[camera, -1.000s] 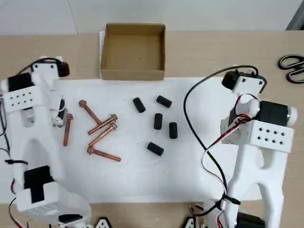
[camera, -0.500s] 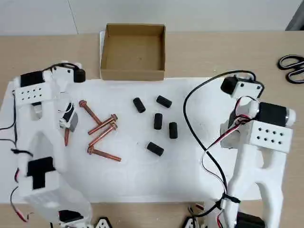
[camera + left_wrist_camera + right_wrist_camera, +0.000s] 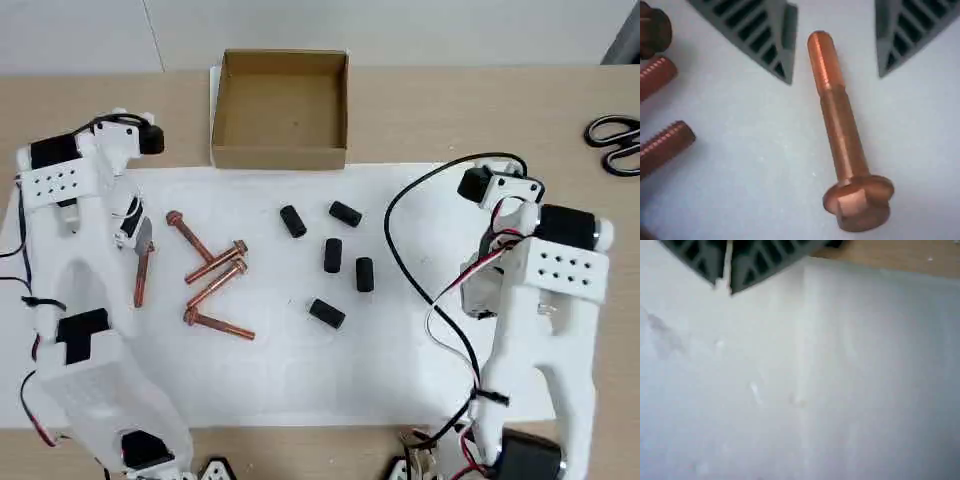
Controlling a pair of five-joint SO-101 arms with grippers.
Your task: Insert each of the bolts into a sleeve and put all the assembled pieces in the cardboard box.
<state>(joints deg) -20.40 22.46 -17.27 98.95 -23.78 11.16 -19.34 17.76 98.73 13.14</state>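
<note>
1. wooden desk (image 3: 450,110) carries a white sheet (image 3: 300,380); one arm stands at each side of the sheet.
2. cardboard box (image 3: 278,156) sits at the sheet's far edge, open side up, well apart from both claws.
3. leftmost bolt (image 3: 143,273), copper in colour, lies alone on the left part of the sheet, running far to near.
4. four more bolts (image 3: 215,285) lie loose just to its right, crossing or close to one another, none inside a sleeve.
5. five black sleeves (image 3: 332,255) lie scattered at mid-sheet, apart from each other and from the bolts.
6. left claw (image 3: 835,75): fingers spread apart, low over the leftmost bolt. the threaded tip lies between the fingers and touches neither; the flanged head points away from the claw. the bolt rests flat on the sheet.
7. right claw (image 3: 727,287): fingers pressed together with nothing between them, over bare sheet close to the sheet's border with the wood.
8. scissors (image 3: 615,140) lie on the bare desk at the far right, off the sheet.
</note>
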